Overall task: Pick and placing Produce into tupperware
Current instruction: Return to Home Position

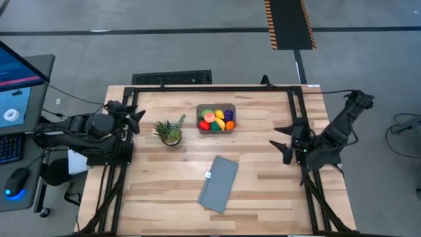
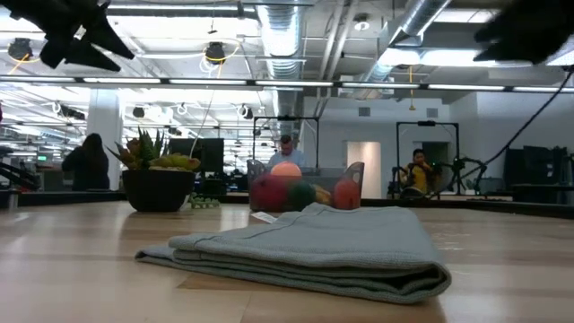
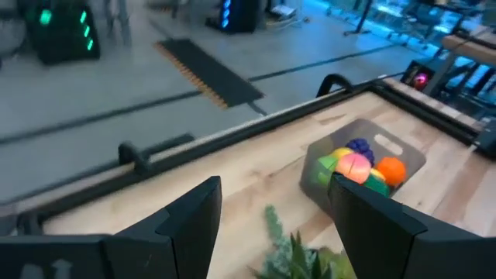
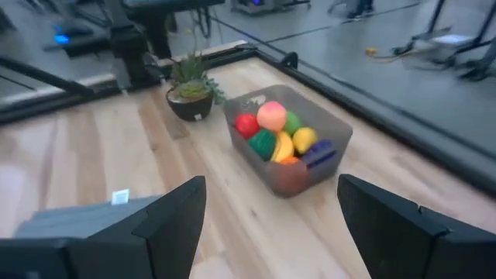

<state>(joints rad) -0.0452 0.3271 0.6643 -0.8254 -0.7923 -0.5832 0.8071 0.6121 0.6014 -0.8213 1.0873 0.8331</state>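
The wooden surface (image 1: 263, 191) carries only a few things, and both arms are pulled to its side edges. The left claw (image 1: 137, 116) hangs near the left edge, just beside the potted plant (image 1: 170, 131). Its fingers are spread partway apart and hold nothing. The right claw (image 1: 283, 140) sits near the right edge, well apart from everything, also spread and empty.

A folded grey cloth (image 1: 219, 183) lies flat towards the near middle. The tupperware (image 1: 216, 105) stands upright towards the far middle, to the right of the plant. The produce (image 1: 217, 120) is piled inside it: a pink-orange peach (image 4: 271, 115), a red piece (image 4: 246, 124), a dark green one (image 4: 263, 143), a yellow one (image 4: 304, 138), a purple one (image 4: 319, 151) and an orange one (image 3: 391, 169). No piece shows loose on the surface, so the sorting looks finished.

The pieces are probably light, hard and smooth, so they may slip or roll. Any further grasp is best taken across a piece's broadest middle. The tub looks thin-walled and light, likely to slide if nudged, and would be best taken by a short-side rim.
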